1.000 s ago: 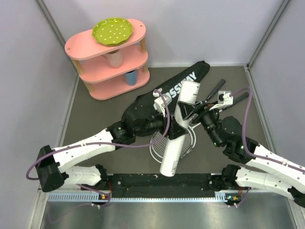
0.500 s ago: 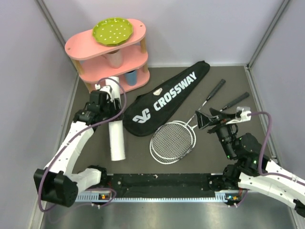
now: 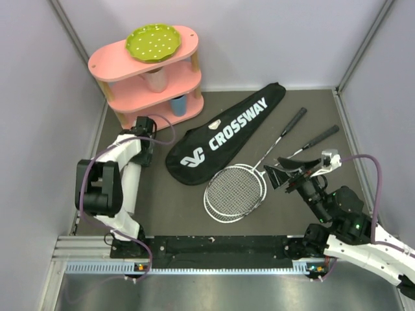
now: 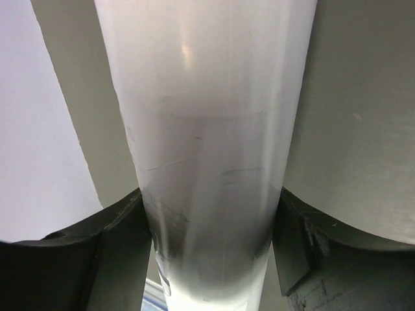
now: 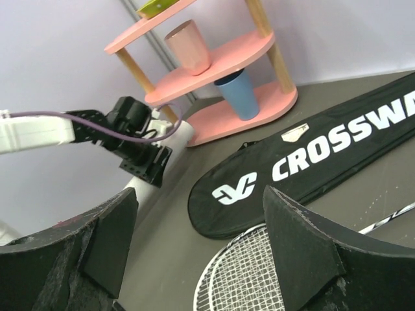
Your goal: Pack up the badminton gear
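The long white tube (image 3: 135, 178) lies lengthwise near the left wall and fills the left wrist view (image 4: 207, 129). My left gripper (image 3: 144, 133) (image 4: 211, 207) is shut on it near its far end; this also shows in the right wrist view (image 5: 146, 162). Two silver rackets (image 3: 235, 191) lie overlapped mid-table, with their black handles (image 3: 293, 121) pointing to the far right. The black CROSSWAY bag (image 3: 224, 133) (image 5: 311, 162) lies flat behind them. My right gripper (image 3: 295, 173) (image 5: 198, 214) is open and empty, just right of the racket shafts. No shuttlecock shows.
The pink three-tier shelf (image 3: 146, 71) stands at the far left. It holds the green dotted plate (image 3: 151, 40) on top, with a pink cup (image 5: 189, 46) and a blue cup (image 5: 238, 94) on the tiers below. Grey walls close the left, right and back.
My left arm has folded back to the left, carrying the tube from the table's middle toward the left wall. My right gripper has drawn back toward the near right, off the tube.
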Controlling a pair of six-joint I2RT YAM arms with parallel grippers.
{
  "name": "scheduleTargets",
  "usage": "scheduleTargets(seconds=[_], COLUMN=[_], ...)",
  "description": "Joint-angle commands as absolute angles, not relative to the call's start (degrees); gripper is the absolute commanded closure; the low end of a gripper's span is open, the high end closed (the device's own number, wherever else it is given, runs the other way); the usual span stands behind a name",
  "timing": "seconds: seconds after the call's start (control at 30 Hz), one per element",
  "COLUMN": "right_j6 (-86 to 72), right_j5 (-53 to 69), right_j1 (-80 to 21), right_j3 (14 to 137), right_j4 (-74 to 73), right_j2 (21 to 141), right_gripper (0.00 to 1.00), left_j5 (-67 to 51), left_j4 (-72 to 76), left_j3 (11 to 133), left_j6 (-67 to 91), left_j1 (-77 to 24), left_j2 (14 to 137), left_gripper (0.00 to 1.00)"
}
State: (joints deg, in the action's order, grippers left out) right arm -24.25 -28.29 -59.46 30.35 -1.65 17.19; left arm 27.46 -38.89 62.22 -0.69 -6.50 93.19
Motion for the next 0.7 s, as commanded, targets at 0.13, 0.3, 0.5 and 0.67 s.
scheduleTargets(seconds=[0.13, 0.3, 0.5, 0.67], right_j6=[-23.73, -22.24, -22.24, -21.71], right_j5=[-23.73, -23.29, -23.73, -23.91], right_j1=[-59.24, -59.24, -59.41, -59.24], right_j3=[29.53, 29.88, 29.01, 29.71], right_j4=[-8.78, -13.87, -18.28, -21.18], right_j2=[9.32, 4.40, -4.21, -4.83], right_gripper=[0.23, 0.23, 0.23, 0.23], left_j5=[23.48, 23.64, 22.59, 23.03], left_j4=[-37.00, -34.64, -33.31, -35.15], left_j3=[65.04, 61.63, 58.62, 58.89], left_j6=[-11.42, -14.59, -15.65, -13.63], left_j1=[3.60, 3.96, 4.13, 4.13], left_j2=[97.64, 99.31, 101.42, 102.92], left_gripper=[0.31, 0.27, 0.20, 0.17])
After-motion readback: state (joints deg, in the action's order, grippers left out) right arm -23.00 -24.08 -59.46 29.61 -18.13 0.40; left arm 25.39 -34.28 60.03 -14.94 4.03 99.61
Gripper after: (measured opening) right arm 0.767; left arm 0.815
